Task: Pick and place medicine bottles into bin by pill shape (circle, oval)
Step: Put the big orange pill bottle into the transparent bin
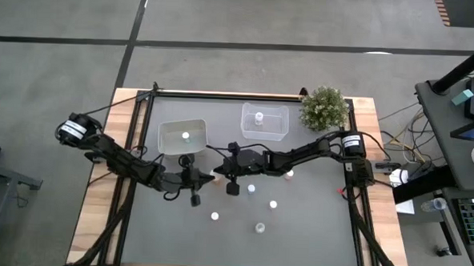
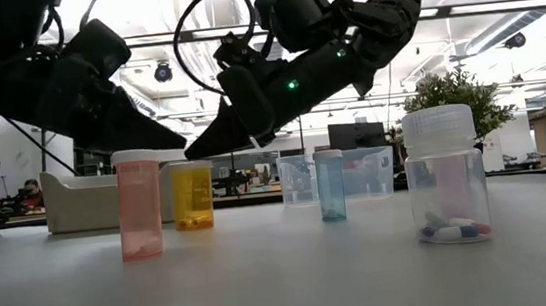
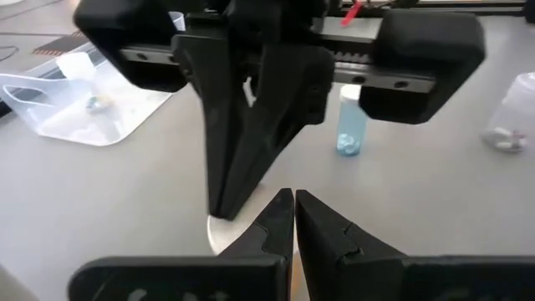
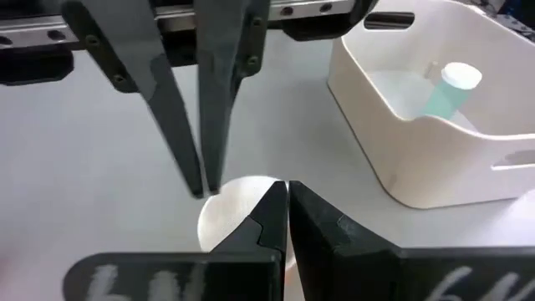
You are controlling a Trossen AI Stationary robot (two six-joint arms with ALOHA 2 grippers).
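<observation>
Both tools meet over the middle of the grey surface (image 1: 297, 232), tip to tip above one white-capped bottle (image 4: 238, 209). The left tool (image 1: 205, 178) is clenched with nothing between its fingers, and so is the right tool (image 1: 221, 174) — neither grips the cap, though whether the tips touch it is hard to tell. Other bottles stand loose nearer the front: a pink one (image 2: 139, 204), a small blue one (image 2: 330, 185) and a clear one (image 2: 445, 175) with capsules inside. At the far side, the white bin (image 1: 181, 136) holds one bottle (image 1: 186, 135); the clear bin (image 1: 263, 122) to its right holds another (image 1: 259, 117). A potted plant (image 1: 325, 108) sits at the far right corner.
</observation>
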